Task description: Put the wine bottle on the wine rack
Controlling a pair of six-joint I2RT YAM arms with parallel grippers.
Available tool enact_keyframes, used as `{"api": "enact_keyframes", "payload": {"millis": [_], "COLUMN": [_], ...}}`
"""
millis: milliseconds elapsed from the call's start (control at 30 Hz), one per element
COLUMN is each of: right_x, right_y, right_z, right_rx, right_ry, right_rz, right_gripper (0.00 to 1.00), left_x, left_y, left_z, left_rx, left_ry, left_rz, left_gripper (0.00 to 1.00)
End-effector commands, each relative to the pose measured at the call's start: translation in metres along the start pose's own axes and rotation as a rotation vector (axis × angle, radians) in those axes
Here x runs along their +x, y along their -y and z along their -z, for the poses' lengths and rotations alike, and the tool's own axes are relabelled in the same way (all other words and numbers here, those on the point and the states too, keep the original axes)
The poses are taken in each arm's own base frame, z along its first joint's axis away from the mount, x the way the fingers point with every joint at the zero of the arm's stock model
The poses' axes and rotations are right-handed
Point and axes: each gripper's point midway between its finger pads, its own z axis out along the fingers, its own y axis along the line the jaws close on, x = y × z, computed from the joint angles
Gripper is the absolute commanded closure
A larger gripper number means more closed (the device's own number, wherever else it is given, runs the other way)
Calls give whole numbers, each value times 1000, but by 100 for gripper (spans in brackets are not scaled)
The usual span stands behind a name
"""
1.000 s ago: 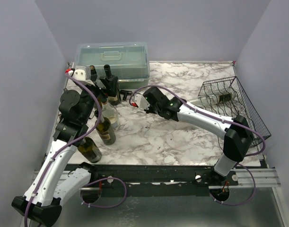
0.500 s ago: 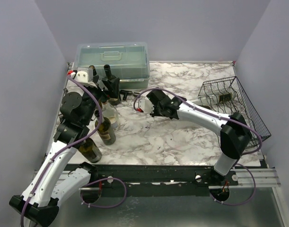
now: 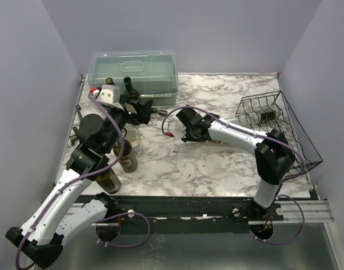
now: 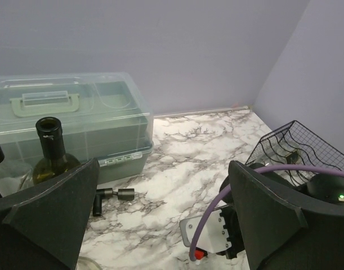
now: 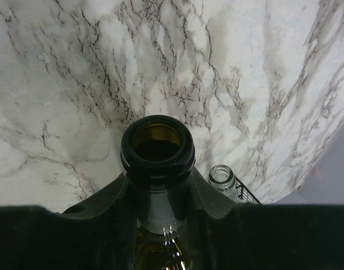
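Note:
My right gripper is shut on the neck of a dark green wine bottle whose open mouth faces the camera over the marble top. In the top view this gripper is at the table's middle and hides the bottle. The black wire wine rack stands at the right edge with a clear bottle lying in it. The clear bottle's mouth shows beside the held bottle. My left gripper is open and empty, its fingers wide apart above the table. The rack also shows in the left wrist view.
A translucent grey-green plastic box with a handle stands at the back left. Several upright bottles stand along the left side under my left arm, one green bottle in front of the box. A small black part lies near it.
My left gripper has swung right toward the table's middle. My right gripper has turned and drawn a little right toward the rack, still holding the bottle.

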Motion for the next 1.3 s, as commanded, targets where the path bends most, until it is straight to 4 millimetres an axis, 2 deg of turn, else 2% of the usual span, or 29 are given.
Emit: {"api": "enact_keyframes", "payload": {"millis": [0,300,567,933,1033,1267], "right_x": [9,37,59,93,102,108], "right_y": [0,7,10,17,22,33], "right_z": [-1,-9,-19,-40,-41,-34], "right_rx": [-27,13,5,84,90,129], "right_ry": [-50,-159,-167,-184,-178,-64], "right_rz": [63,105,64,134,122,131], "right_gripper": [99,99,99,99,99,99], "left_x": [-6,-4,0,0,1,3], "left_y": [6,13,22,27,28,30], "left_z": [5,7,8,10,11,11], "left_rx": [16,24,47,60,58,60], "left_ry": [26,22,13,13,12,11], "left_rz": [20,8,4,5,3,-5], "left_gripper": [2,2,2,2,2,2]}}
